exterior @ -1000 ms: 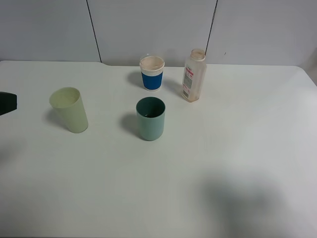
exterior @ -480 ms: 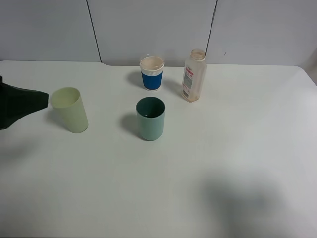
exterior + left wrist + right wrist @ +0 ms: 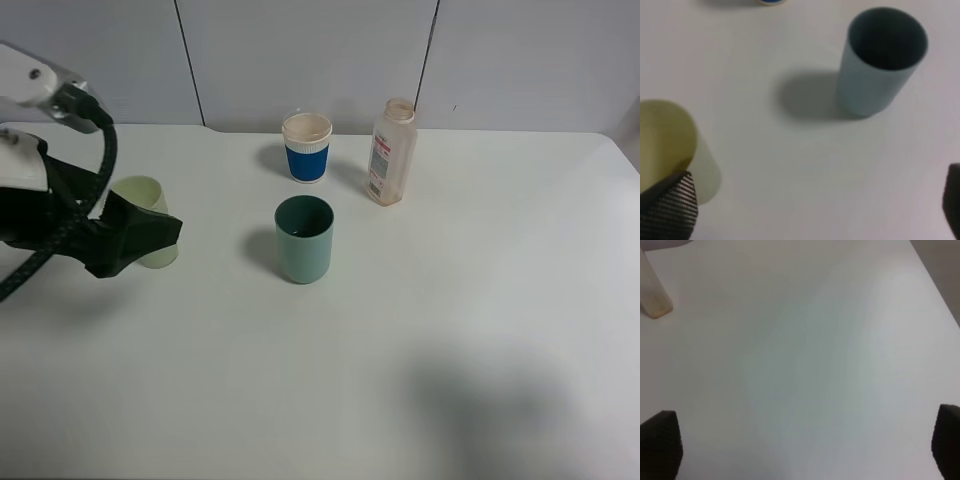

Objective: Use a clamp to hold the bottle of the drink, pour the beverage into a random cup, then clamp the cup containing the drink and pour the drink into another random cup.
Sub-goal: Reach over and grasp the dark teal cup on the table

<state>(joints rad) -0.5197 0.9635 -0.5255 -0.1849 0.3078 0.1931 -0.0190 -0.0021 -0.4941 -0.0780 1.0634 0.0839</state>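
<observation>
A clear plastic bottle (image 3: 392, 152) stands uncapped at the back of the white table; its base shows in the right wrist view (image 3: 652, 295). A blue-and-white paper cup (image 3: 306, 147) stands to its left. A teal cup (image 3: 304, 238) stands in the middle and shows in the left wrist view (image 3: 882, 62). A pale green cup (image 3: 143, 193) stands at the left, partly hidden by my left arm; it also shows in the left wrist view (image 3: 670, 145). My left gripper (image 3: 165, 235) (image 3: 810, 210) is open beside the pale green cup. My right gripper (image 3: 802, 445) is open over bare table, out of the exterior view.
The white table (image 3: 480, 300) runs to a grey panelled wall at the back. A soft shadow lies on the table at the front right (image 3: 490, 400). The table's right edge shows in the right wrist view (image 3: 935, 275).
My left arm has swung in from the left edge and now covers the middle of the pale green cup. The cups and bottle have not moved.
</observation>
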